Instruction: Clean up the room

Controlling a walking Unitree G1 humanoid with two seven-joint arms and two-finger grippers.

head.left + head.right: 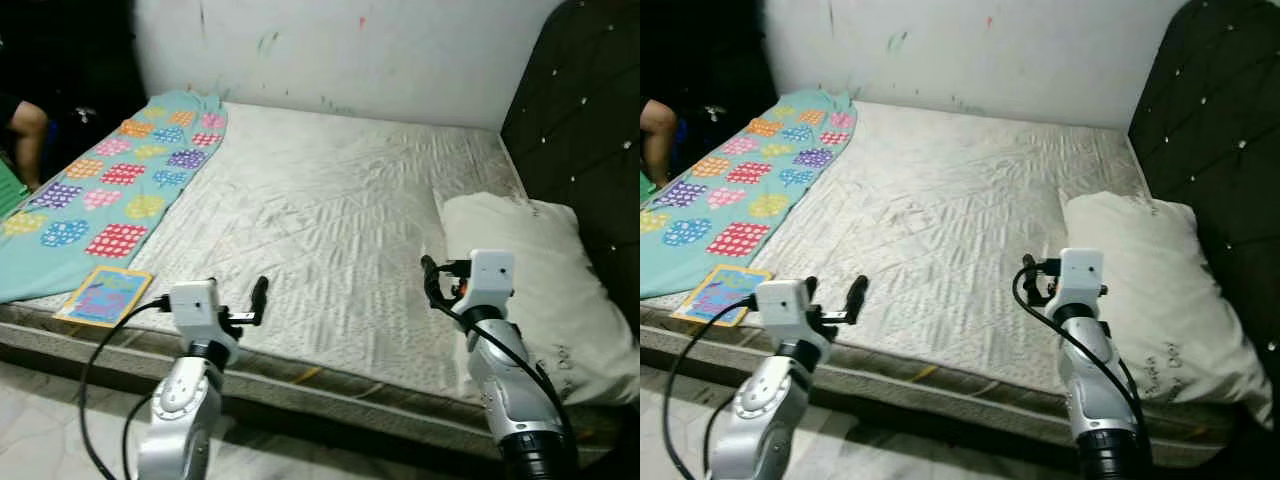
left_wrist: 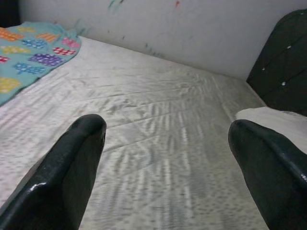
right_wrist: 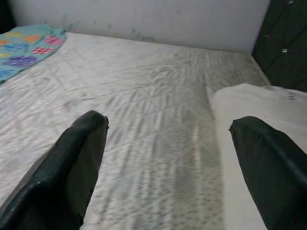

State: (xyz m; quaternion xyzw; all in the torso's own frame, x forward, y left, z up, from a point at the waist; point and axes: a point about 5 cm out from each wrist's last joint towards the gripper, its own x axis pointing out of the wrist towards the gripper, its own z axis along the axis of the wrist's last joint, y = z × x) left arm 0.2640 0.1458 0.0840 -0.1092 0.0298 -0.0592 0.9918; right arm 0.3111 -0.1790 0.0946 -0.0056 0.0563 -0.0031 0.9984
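While both arms hold out over the near edge of the mattress, I take the mattress as my landmark. It is a bare, quilted, off-white one, wrinkled across its middle, filling the corner between a marked white wall at its far side and a dark tufted headboard at its right side.

A turquoise blanket printed with coloured patches runs along the mattress's left side, from the far corner down to the near edge. At the near left corner of the mattress, just beside the blanket's end, lies a flat picture book with a yellow border and blue cover (its title is too small for me to read). A white pillow lies at the mattress's right side, against the headboard and reaching the near edge.

My left gripper hovers above the near edge of the mattress, to the right of the book and apart from it; its wrist view shows the two black fingers spread wide with nothing between them. My right gripper hangs over the near right part of the mattress, just beside the pillow's inner edge, fingers likewise wide and holding nothing.

Beyond the mattress's left side, a person's leg shows against the dark background.
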